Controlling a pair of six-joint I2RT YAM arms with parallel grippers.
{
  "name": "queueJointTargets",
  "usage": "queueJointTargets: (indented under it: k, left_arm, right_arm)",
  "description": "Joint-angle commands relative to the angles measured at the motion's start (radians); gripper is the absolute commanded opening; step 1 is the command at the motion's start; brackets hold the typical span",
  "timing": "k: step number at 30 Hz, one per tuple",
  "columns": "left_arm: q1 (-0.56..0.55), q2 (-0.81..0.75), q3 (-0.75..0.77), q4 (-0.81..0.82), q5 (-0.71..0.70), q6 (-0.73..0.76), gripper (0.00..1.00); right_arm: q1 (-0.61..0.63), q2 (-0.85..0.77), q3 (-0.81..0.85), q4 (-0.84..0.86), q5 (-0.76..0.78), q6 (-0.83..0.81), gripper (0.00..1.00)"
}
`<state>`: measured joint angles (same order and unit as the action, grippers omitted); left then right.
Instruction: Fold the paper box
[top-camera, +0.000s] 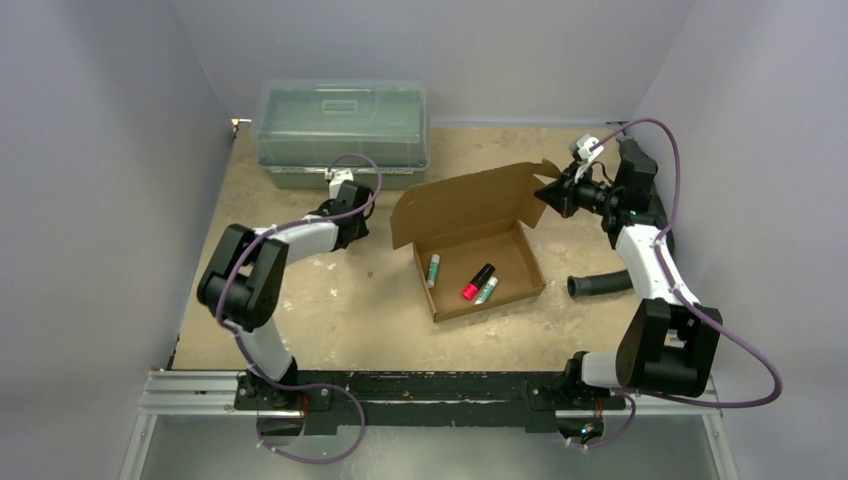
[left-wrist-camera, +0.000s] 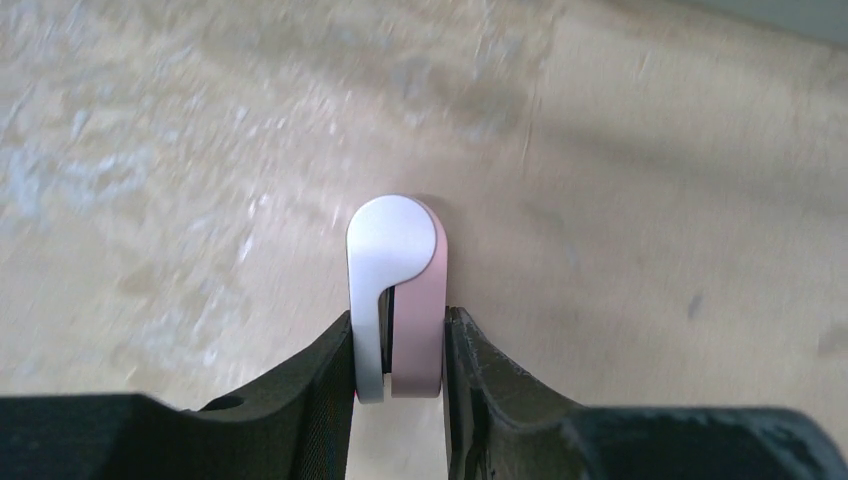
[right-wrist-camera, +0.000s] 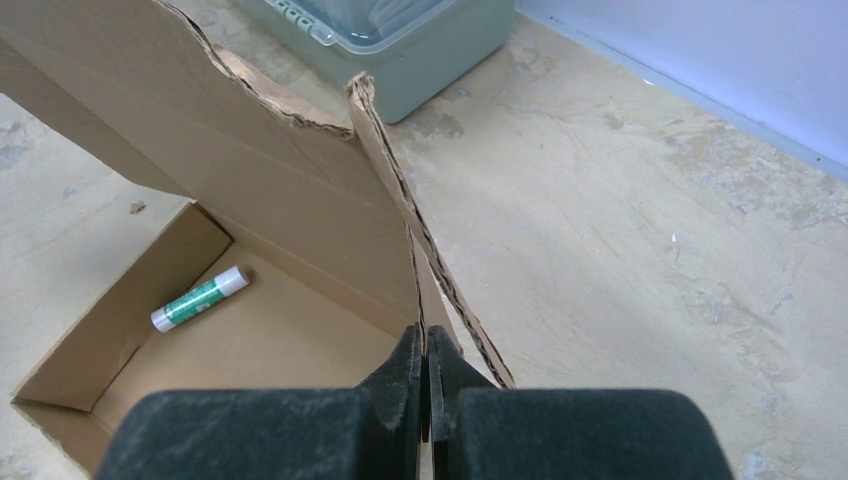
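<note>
**Right gripper pinches the lid flap; left gripper on a small pink-and-white piece**

The right gripper (right-wrist-camera: 428, 345) has its jaws pressed together on a side flap of the paper box (right-wrist-camera: 250, 170) – the torn-edged cardboard runs straight up from between its fingers. Ahead of it and to its left the lid stands raised, and below that lies the open tray with a green-labelled stick (right-wrist-camera: 200, 298) on its floor. Beyond the flap sits the greenish plastic bin (right-wrist-camera: 440, 50).

From above, the box lies on the table (top-camera: 330, 300) between the two arms, its lid leaning back toward the bin. In the tray a red-and-black tube (top-camera: 477, 281) lies touching a second green one (top-camera: 487, 290).

The left gripper (left-wrist-camera: 400, 320) is narrowed onto a pink-and-white rounded piece (left-wrist-camera: 395, 260) (what it is I cannot tell) – one finger against the white side, the other against the pink. Its rounded end juts out past the fingertips over bare table. This gripper is well apart from the box.
</note>
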<state>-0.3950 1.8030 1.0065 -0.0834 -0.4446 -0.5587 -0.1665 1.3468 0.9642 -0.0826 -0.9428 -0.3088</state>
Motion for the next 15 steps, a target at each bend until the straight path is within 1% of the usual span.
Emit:
queueJointTargets:
  k: [1,6,10,12,15]
  left_arm:
    - [-0.009,-0.211,-0.111,-0.025,0.101,-0.071,0.06]
    - [-0.018,-0.468,-0.274,-0.115,0.294,-0.112,0.04]
    - [-0.021,-0.721,-0.351,-0.219,0.488,-0.101,0.03]
    - [-0.023,-0.828,-0.391,-0.228,0.612,-0.085,0.03]
    - [-0.045,-0.969,-0.461,-0.181,0.762,-0.093,0.02]
  right_arm:
    - [-0.004,-0.037,0.01,0.0,-0.04,-0.002,0.0]
    - [-0.004,-0.038,0.009,0.0,-0.039,-0.002,0.0]
    - [-0.004,-0.038,0.009,0.0,-0.039,-0.003,0.0]
    - [-0.005,-0.039,0.008,0.0,-0.039,-0.002,0.0]
    - [-0.004,-0.044,0.008,0.001,-0.038,-0.002,0.0]
